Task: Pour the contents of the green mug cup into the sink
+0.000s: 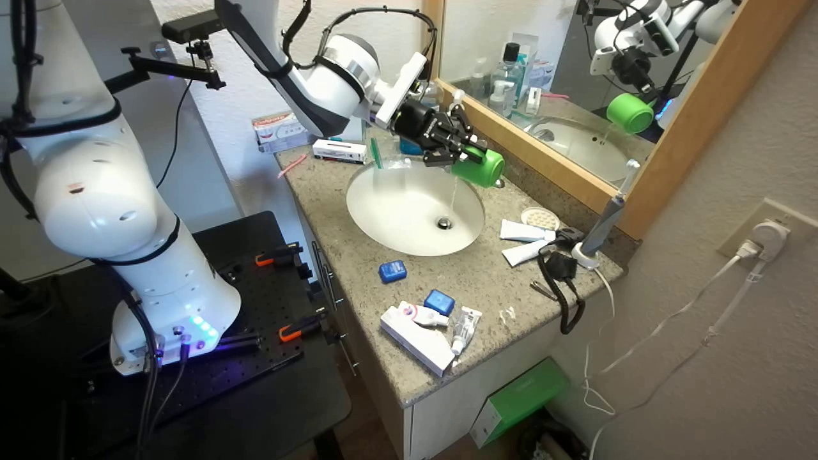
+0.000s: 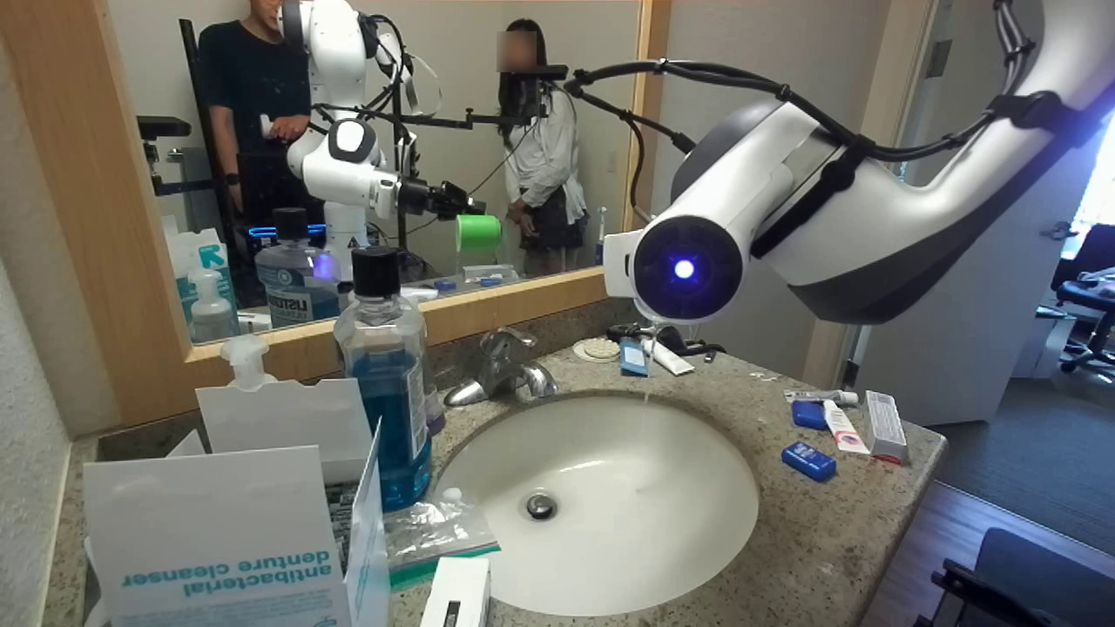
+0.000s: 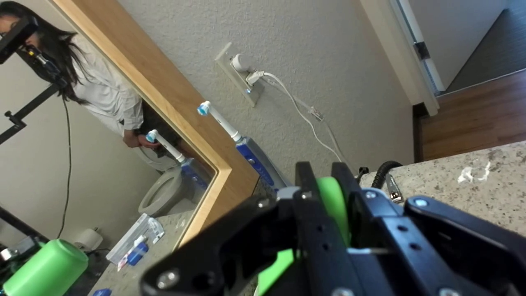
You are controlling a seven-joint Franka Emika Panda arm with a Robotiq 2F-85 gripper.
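The green mug cup (image 1: 484,169) is tilted onto its side above the sink's edge near the mirror. A thin clear stream falls from it into the white sink (image 1: 393,207). My gripper (image 1: 471,148) is shut on the mug's handle. In the wrist view the gripper (image 3: 322,174) has the green handle between its fingers, and part of the mug (image 3: 276,271) shows at the bottom. In an exterior view the arm hides the mug itself, but its reflection shows in the mirror and the stream runs into the sink (image 2: 662,488). The mug's inside is hidden.
A framed mirror (image 2: 409,78) stands close behind the mug. A chrome faucet (image 2: 501,370) and a blue mouthwash bottle (image 2: 388,409) stand beside the sink. An electric toothbrush (image 1: 604,223), tubes (image 1: 527,231) and blue boxes (image 1: 392,271) lie around the countertop (image 1: 345,255).
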